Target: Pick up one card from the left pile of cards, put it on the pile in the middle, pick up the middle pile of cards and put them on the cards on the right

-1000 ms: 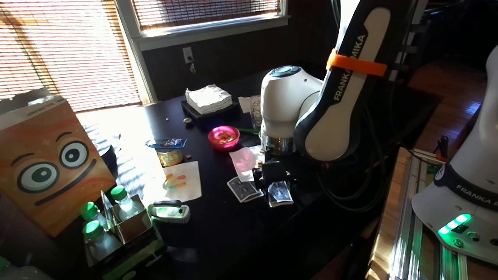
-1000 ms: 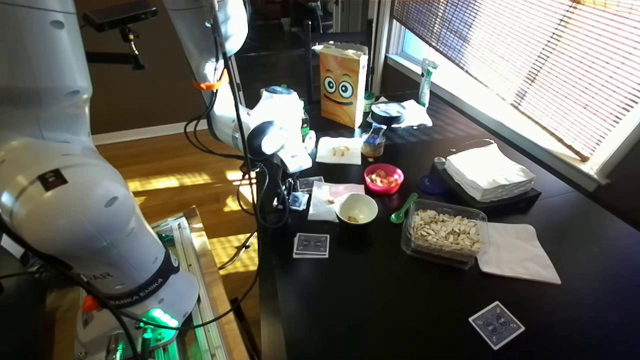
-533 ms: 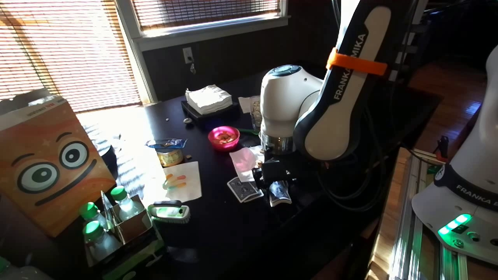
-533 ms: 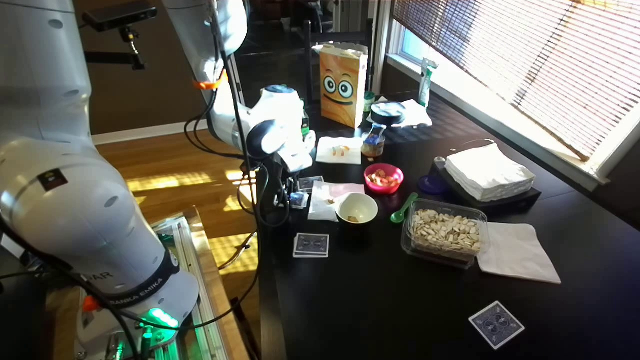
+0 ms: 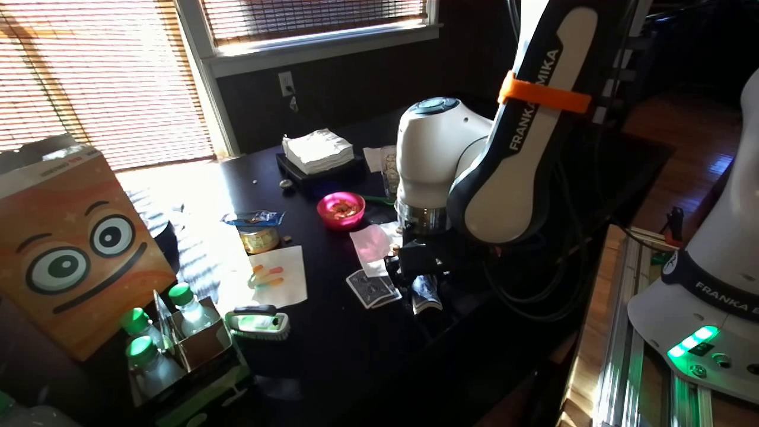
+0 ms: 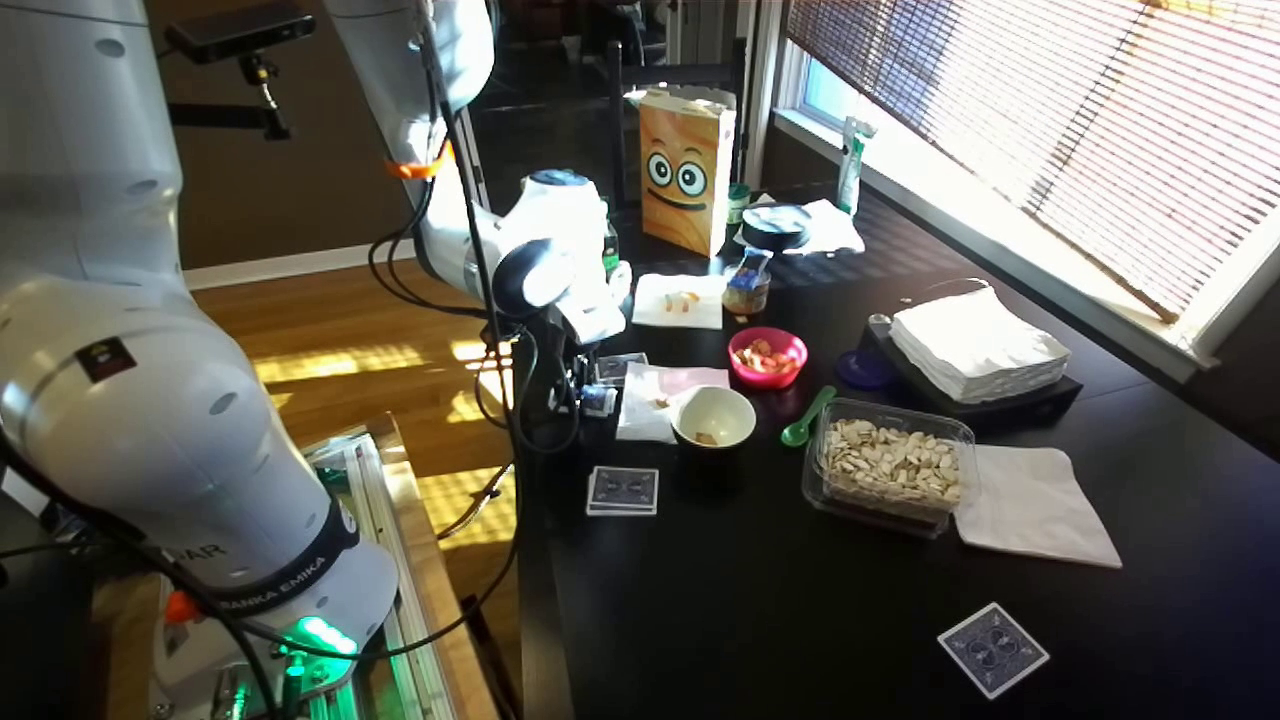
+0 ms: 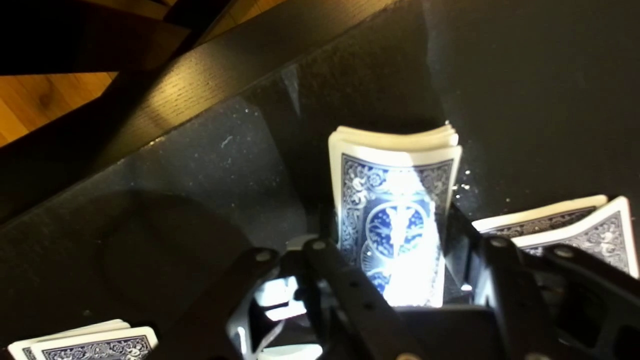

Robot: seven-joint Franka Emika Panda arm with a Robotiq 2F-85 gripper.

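Lying at the lower left of the wrist view, cut off by the bottom edge, the right pile of cards shows a dark scrolled back and white borders, its cards slightly askew. At the centre, over the dark table, comes the middle pile of cards: an ornate blue back with a round medallion, a white border, and a harsh patch of sunlight that bleaches much of the lower half. The gripper pinches this pile across its long edges, the fingers set one on each side, and the cards bow across their width; at the upper end, the pale edges of several cards show as a curved, uneven layer. I cannot tell whether the pile touches the table. Toward the right edge lies the left pile of cards, blackish and white-bordered, its top card bent along one side and partly hidden by the gripper.

In an exterior view, an orange box with a cartoon face stands at the left. Next to it come green-capped bottles, then a pale sheet bearing a few coloured strips, then a pink bowl left of centre. The arm slants down from the upper right, its gripper dark against the table.
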